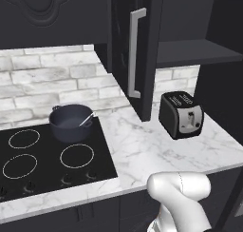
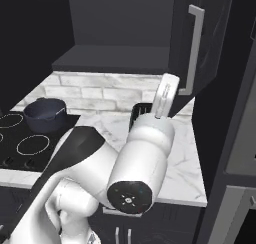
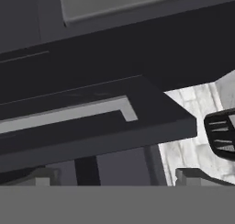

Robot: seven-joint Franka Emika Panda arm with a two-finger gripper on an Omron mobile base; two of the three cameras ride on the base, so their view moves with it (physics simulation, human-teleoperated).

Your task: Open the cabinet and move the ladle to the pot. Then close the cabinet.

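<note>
Ladle [image 1: 86, 118] rests inside pot [image 1: 71, 122]; cabinet [image 1: 134, 50] doors open — gripper [image 3: 112, 178] fingers spread, empty, facing the door handle [image 3: 69, 114].

No readable text, label, brand, number or sign appears anywhere. The toaster [image 1: 181, 114] has small pale marks on its top, too blurred to make out as letters. The knobs along the front of the stove [image 1: 52, 160] carry no legible markings.
</note>
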